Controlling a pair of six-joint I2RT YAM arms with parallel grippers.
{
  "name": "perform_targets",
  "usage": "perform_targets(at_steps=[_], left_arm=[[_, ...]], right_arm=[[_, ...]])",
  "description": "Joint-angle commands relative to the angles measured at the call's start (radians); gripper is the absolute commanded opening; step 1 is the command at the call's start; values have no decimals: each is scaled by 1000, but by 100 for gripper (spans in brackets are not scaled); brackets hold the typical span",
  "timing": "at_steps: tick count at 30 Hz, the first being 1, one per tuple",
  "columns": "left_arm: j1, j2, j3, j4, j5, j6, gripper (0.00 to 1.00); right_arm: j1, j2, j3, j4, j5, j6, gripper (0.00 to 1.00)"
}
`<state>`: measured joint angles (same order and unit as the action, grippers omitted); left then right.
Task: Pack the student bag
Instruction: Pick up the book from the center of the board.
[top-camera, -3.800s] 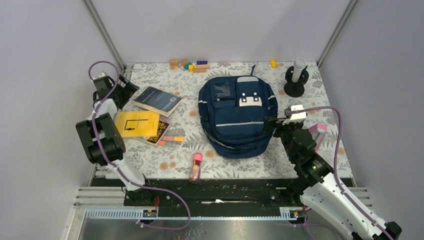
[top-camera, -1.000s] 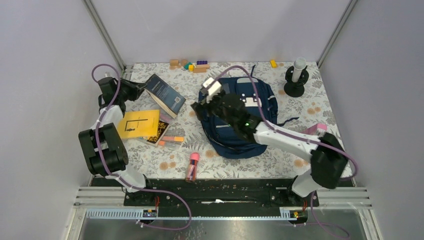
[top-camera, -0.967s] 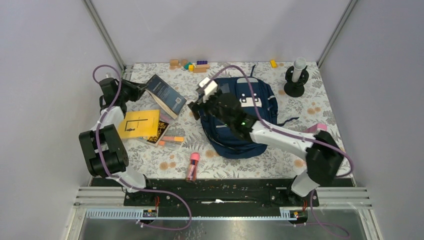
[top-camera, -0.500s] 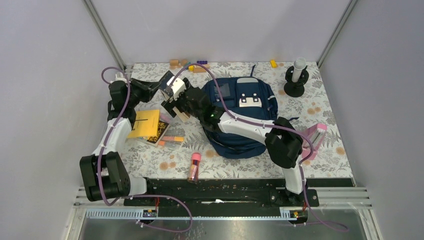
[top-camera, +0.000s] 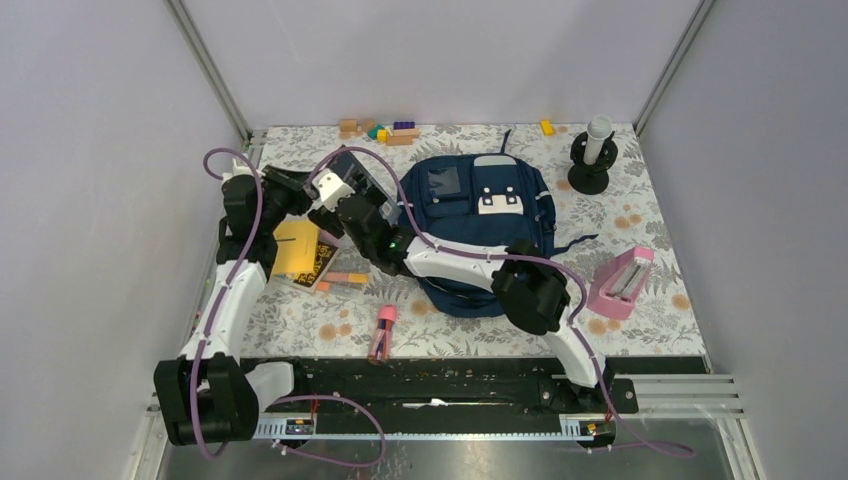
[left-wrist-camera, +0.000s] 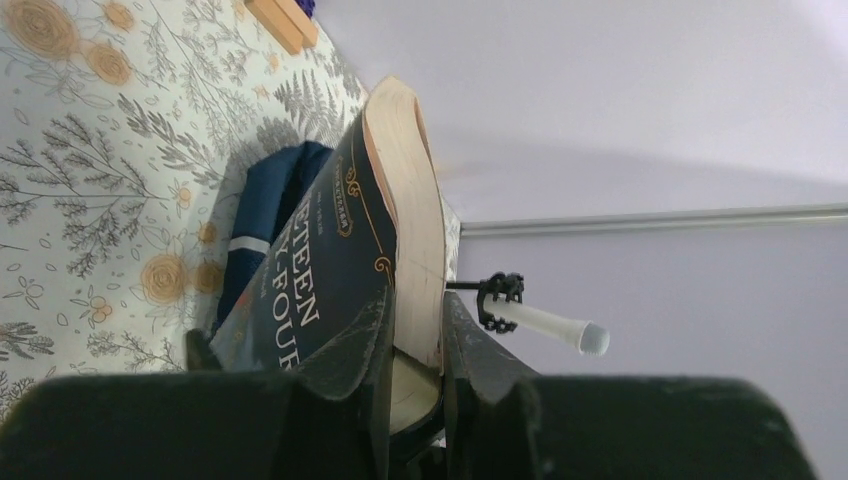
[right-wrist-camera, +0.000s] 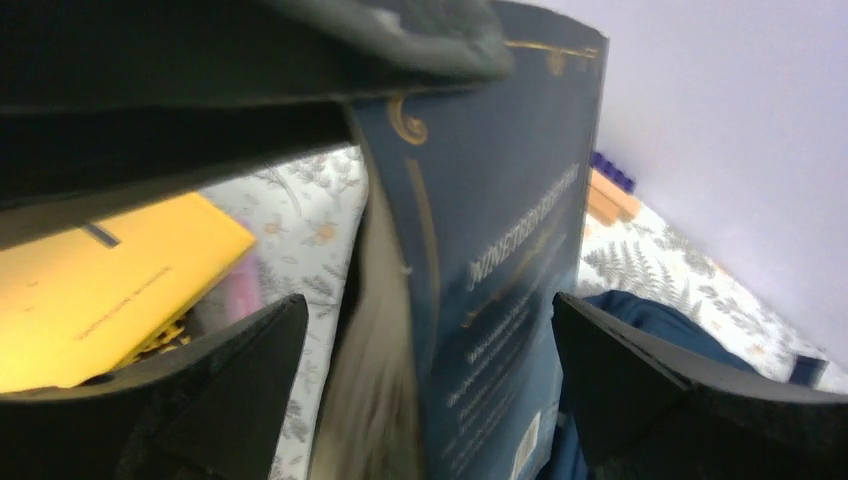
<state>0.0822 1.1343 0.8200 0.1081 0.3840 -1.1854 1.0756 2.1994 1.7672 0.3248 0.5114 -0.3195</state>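
The student bag (top-camera: 478, 235) lies flat mid-table, navy with white patches; a corner of the student bag (left-wrist-camera: 268, 195) shows in the left wrist view and an edge of the student bag (right-wrist-camera: 655, 320) in the right wrist view. My left gripper (left-wrist-camera: 415, 345) is shut on the lower edge of a dark blue book (left-wrist-camera: 345, 260), holding it upright just left of the bag. In the top view the left gripper (top-camera: 303, 190) and the book (top-camera: 357, 172) meet my right gripper (top-camera: 338, 205). The right gripper (right-wrist-camera: 430, 400) is wide open, its fingers either side of the book (right-wrist-camera: 510, 260), apart from it.
A yellow book (top-camera: 290, 245) lies on another book, with orange markers (top-camera: 345, 278) beside them. A pink tube (top-camera: 385, 328) lies near the front edge. A pink case (top-camera: 620, 285) stands at the right. A black stand with a white cylinder (top-camera: 592, 150) and wooden blocks (top-camera: 385, 130) sit at the back.
My left arm has lifted the dark blue book upright and carried it toward the bag. My right arm has swung left across the bag until its open fingers straddle the book.
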Motion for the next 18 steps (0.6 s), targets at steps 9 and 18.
perform_targets(at_steps=[9, 18], left_arm=[[-15, -133, 21, 47, -46, -41, 0], [-34, -78, 177, -98, 88, 300, 98]], right_arm=[[-2, -40, -57, 132, 304, -43, 26], [-1, -345, -286, 126, 175, 41, 0]])
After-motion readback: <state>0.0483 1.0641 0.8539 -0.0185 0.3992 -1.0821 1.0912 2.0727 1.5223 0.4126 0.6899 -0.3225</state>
